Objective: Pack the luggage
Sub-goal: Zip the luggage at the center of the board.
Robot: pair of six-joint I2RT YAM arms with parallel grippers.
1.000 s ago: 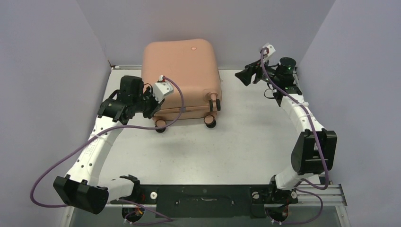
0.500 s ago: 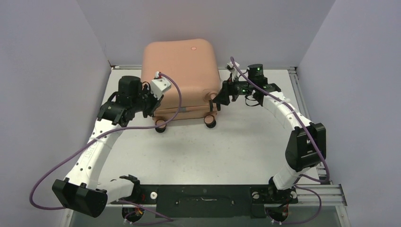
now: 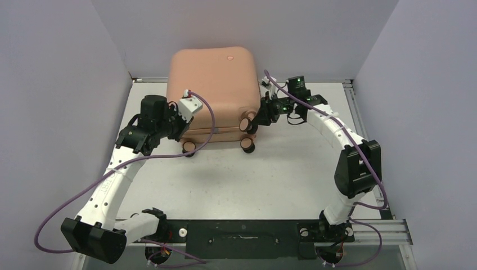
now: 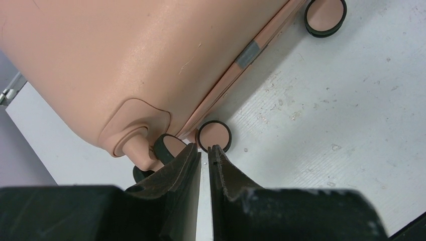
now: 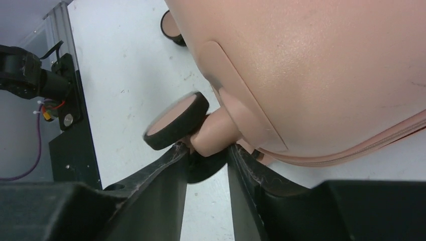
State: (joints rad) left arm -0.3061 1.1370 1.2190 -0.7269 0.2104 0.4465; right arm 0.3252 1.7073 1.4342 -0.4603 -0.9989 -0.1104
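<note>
Top view: luggage (image 3: 216,84), salmon-pink hard shell with rounded corners and a small logo dot (image 3: 229,57), lies shut at 12 o'clock on the white table (image 3: 292,169), wheels toward 6 o'clock. No loose goods to pack are in sight and the contents are hidden. Progress, as a judgement: either filled and closed, or not yet opened. Left gripper (image 3: 181,130) sits at the case's 8 o'clock corner, right gripper (image 3: 256,121) at its 4 o'clock corner. Left wrist view: smooth, faintly scuffed shell. A pink seam line carries a grey tab (image 4: 247,52). Left gripper (image 4: 205,148) has its jaws all but together with a thin slit between, holding nothing, its tips just beside a black-rimmed, pink-faced caster (image 4: 214,136). Right wrist view: finely speckled matt shell and moulded wheel housing. Right gripper (image 5: 207,149) is part-closed, its jaws flanking and apparently touching the caster stem (image 5: 216,131) below a round wheel (image 5: 176,121).
</note>
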